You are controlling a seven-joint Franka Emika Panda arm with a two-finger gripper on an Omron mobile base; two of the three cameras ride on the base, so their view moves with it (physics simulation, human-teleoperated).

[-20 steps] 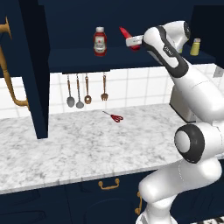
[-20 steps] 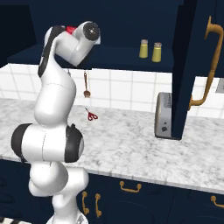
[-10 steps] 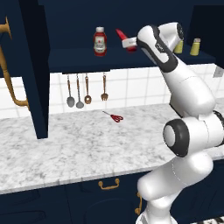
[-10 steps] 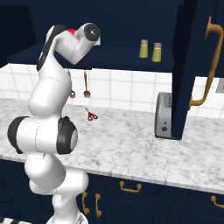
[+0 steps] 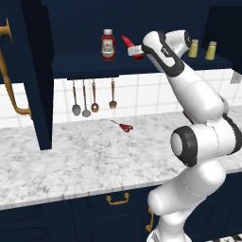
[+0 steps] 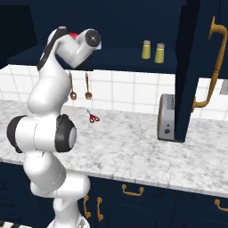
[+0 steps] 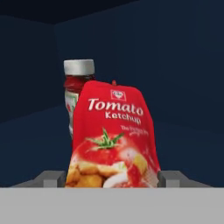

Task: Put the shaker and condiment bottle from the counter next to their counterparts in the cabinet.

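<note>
Hand view shows jaws gripping the condiment bottle (image 7: 111, 140), labelled "Tomato Ketchup", before a jar (image 7: 75, 92).

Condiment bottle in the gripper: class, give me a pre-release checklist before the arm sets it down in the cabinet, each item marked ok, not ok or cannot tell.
1. The gripper holds the condiment bottle between both fingers: ok.
2. Bottle is inside the cabinet, above its shelf: ok.
3. Ketchup bottle stands upright close by: ok.
4. Bottle upright for release: not ok, it tilts in the left base view.
5. Bottle base touching the shelf: cannot tell.
6. Both shakers stand well off to the side: ok.
</note>
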